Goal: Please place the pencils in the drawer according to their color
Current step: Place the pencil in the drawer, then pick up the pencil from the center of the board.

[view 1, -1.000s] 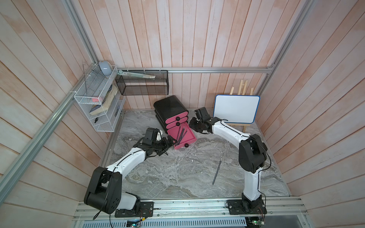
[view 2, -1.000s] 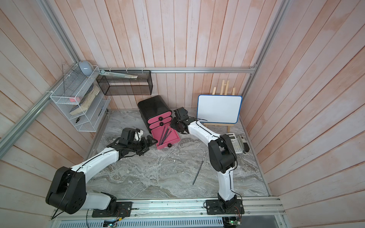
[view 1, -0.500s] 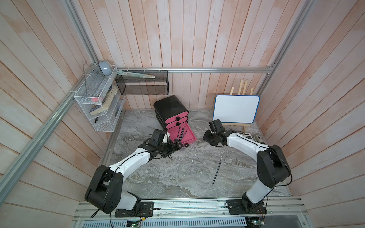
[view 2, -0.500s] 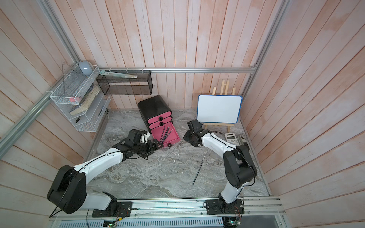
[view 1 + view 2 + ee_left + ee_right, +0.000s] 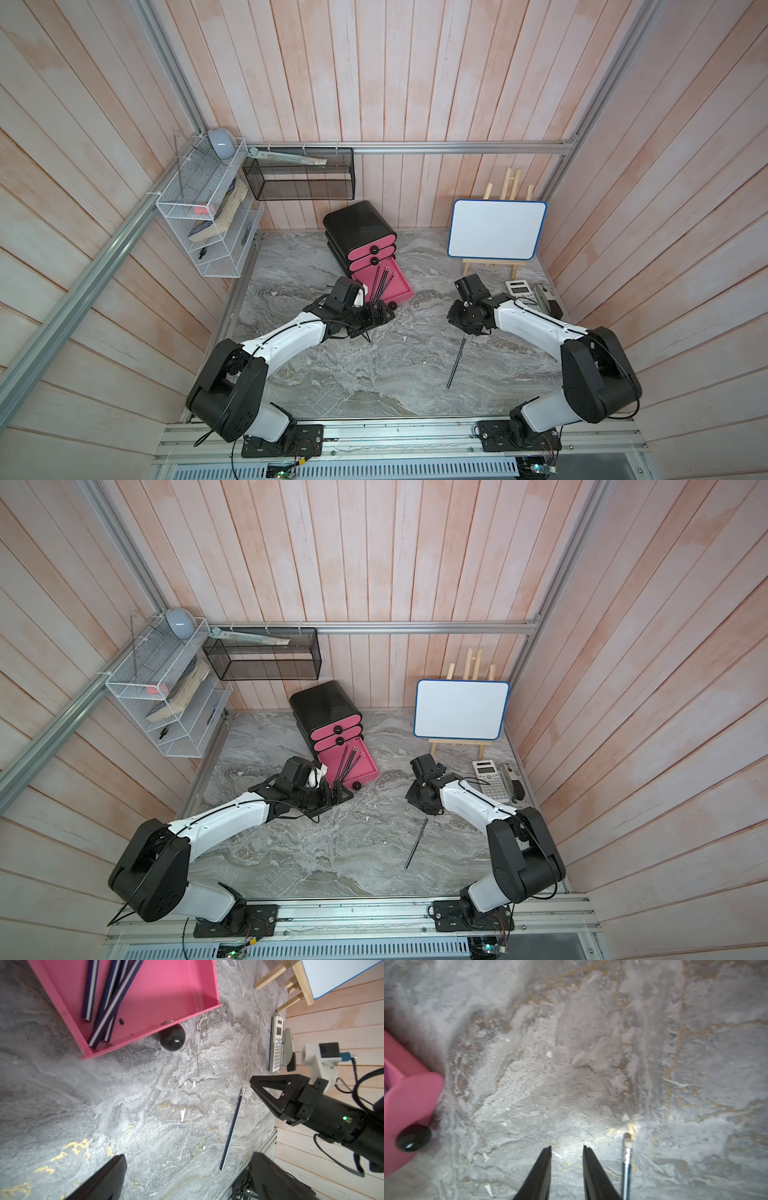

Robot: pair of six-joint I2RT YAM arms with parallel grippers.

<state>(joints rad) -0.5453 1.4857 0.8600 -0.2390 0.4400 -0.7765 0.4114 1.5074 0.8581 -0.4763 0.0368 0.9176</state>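
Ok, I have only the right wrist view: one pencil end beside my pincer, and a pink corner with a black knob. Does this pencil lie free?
Observer: Yes. In a top view the loose pencil lies alone on the table, not touched by the right pincer.
Operator: Is the pink drawer open?
Observer: The bottom drawer is pulled out; the two drawers above are shut.
Operator: What is inside?
Observer: Several dark pencils, seen from the left wrist.
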